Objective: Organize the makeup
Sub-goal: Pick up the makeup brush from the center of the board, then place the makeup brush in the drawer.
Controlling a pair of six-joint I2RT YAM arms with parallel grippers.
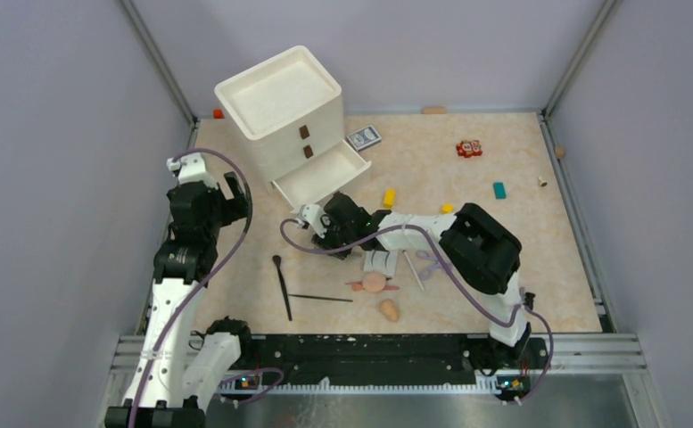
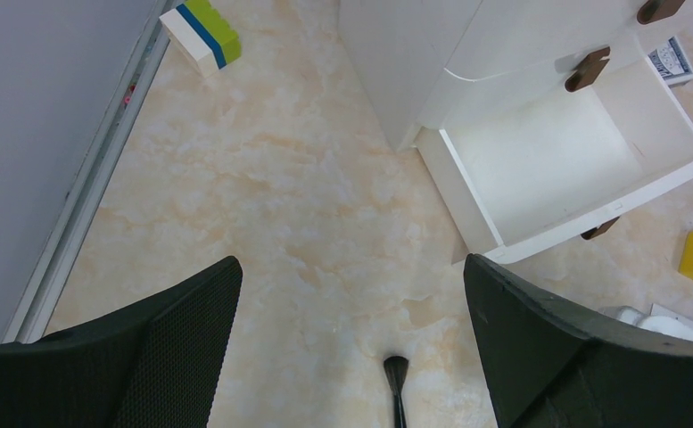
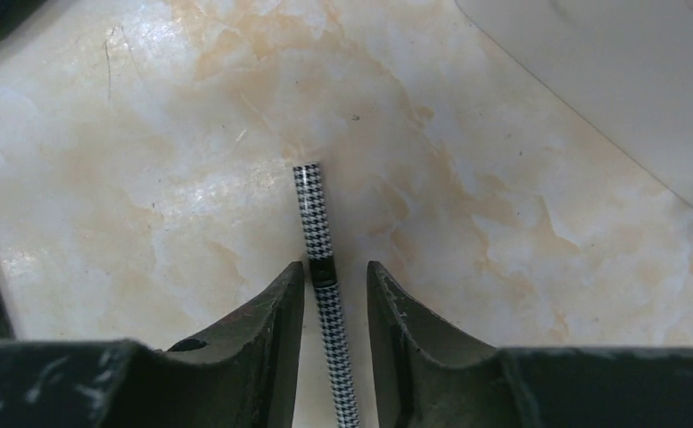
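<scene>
Between the fingers of our right claw (image 3: pixel 335 266) lies a black-and-white checked pencil (image 3: pixel 312 209), flat on the table (image 3: pixel 102 178), its end reaching out past the fingertips. The jaws stand narrowly spread, one on each side of it, and a sliver of gap shows on one side, so we are not pinching it. Our left claw (image 2: pixel 351 263) hangs spread wide and holds nothing. Ahead of it and to its right is the open drawer (image 2: pixel 548 152); below it is the head of a black brush (image 2: pixel 396 368). Behind our right claw, a round peach puff (image 1: pixel 375 283) and a sponge (image 1: pixel 389 310) lie on the table.
</scene>
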